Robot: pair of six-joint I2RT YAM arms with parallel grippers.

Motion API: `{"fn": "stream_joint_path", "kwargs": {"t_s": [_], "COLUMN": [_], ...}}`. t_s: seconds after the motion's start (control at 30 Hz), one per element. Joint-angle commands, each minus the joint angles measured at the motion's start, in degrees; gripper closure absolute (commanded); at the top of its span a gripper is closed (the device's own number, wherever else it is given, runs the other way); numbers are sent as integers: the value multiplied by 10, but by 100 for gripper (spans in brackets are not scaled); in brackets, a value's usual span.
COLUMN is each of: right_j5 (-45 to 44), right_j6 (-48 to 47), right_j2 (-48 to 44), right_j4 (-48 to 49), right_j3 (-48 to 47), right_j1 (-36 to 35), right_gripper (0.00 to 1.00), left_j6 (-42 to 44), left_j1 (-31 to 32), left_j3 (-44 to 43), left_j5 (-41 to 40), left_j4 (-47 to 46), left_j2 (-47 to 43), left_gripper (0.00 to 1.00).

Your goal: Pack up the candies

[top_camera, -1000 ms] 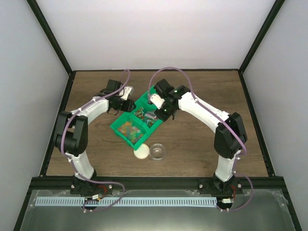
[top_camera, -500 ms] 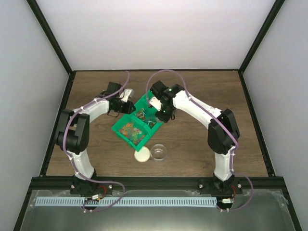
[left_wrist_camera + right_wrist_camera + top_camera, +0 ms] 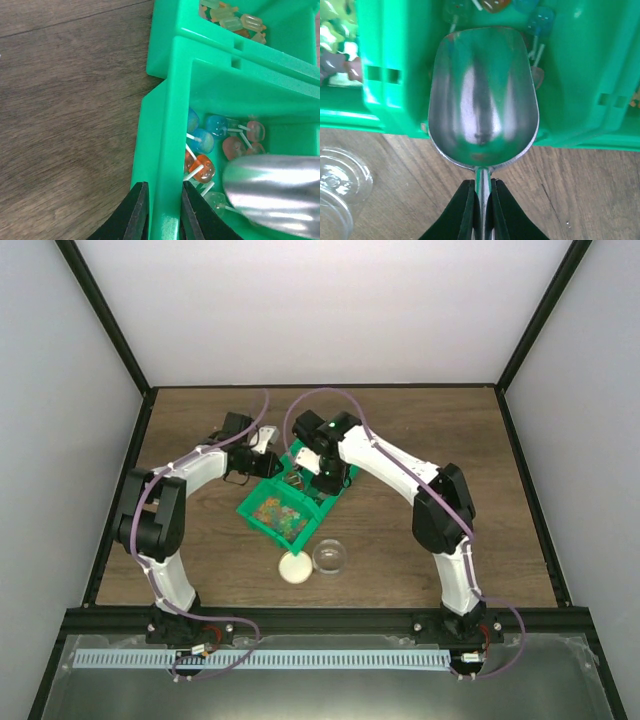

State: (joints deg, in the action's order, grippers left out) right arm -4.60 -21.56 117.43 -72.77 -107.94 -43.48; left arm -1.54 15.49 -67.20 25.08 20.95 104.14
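Mid-frame, the left tool [image 3: 162, 212] grips a wall of the green bin [image 3: 167, 80] while the right tool [image 3: 481, 207], clamped on the metal scoop [image 3: 482, 95], holds it empty over the candies [image 3: 202, 155] inside; the clear jar [image 3: 329, 557], lower centre, looks unfilled, packing apparently barely begun.

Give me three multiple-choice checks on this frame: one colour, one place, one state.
1. The bin is: A) blue B) green C) black
2. The tan lid is: A) on the clear jar B) in the bin C) on the table beside the jar
3. The metal scoop in the right claw is: A) empty B) heaped full C) upside down

Answers:
1. B, its walls are green in every view.
2. C, the lid lies flat next to the open jar.
3. A, the bowl shows bare metal; the candies lie in the bin.
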Motion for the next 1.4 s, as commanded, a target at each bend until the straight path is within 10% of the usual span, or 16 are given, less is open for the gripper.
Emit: {"fn": "stream_joint_path", "kwargs": {"t_s": [0.0,1.37], "right_j5": [-8,225], "right_j6": [-7,66], "right_j2": [11,-120], "right_j4": [-16,480], "right_j3": [-4,314], "right_j1": [-14,79], "right_gripper": [99,99], "left_j6": [-17,20], "left_j1": [4,2], "left_j3": [10,-18], "left_j5": [7,-4], "left_j4": [-14,7], "left_j2": [-14,10], "left_gripper": [84,96]}}
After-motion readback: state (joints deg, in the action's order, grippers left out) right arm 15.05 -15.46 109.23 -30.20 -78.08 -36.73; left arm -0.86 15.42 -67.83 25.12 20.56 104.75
